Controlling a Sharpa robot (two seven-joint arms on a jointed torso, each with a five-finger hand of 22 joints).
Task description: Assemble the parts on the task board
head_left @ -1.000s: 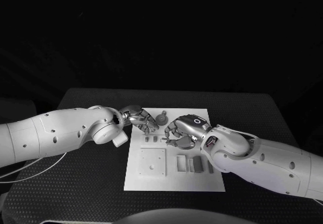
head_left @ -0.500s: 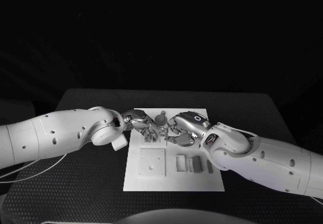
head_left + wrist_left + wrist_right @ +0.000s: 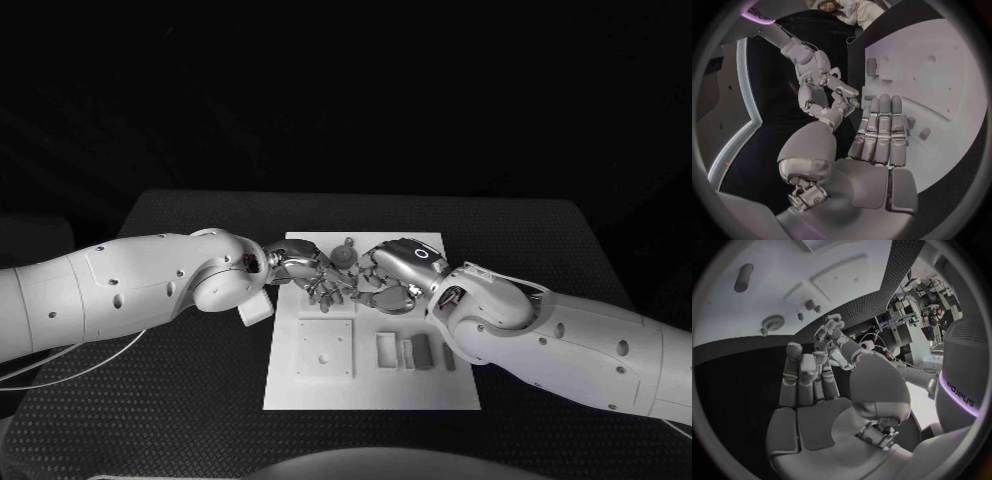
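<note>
Left robot hand (image 3: pixel 306 272) and right robot hand (image 3: pixel 389 278) close together over far end of task board (image 3: pixel 372 385). Fingers extended and apart on both in wrist views, nothing held. Contact with parts (image 3: pixel 421 351): cannot tell.

Black table (image 3: pixel 188 215) under the board, its top finely textured

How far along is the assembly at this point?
Early. Nothing looks assembled: loose parts lie on the board beside a square plate. Both the left hand and right hand crowd together over the board's far end; a grasp cannot be told. Everything remains.
</note>
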